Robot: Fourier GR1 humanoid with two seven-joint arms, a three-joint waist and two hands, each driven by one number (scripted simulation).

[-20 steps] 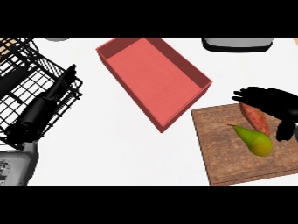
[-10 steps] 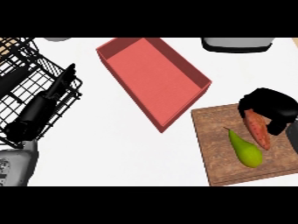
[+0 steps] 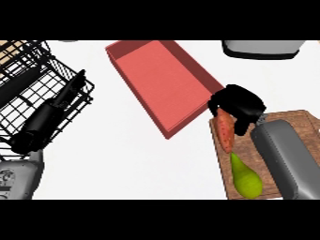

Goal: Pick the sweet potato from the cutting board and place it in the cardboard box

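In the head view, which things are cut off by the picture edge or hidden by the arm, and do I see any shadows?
Head view: the right hand curls over the sweet potato, hiding its upper end; the grey forearm hides part of the cutting board; the grey appliance is cut at the top, the wire rack at the left; lighting is flat, with no clear cast shadows.

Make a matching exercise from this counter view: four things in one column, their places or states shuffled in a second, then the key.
Things
1. sweet potato
2. pear
3. red box
4. left hand

Places or states
A. lying on the cutting board, nearest the view's bottom
B. over the black wire rack
C. under the curled right hand
D. left of the board, nothing inside

Pairs: 1-C, 2-A, 3-D, 4-B
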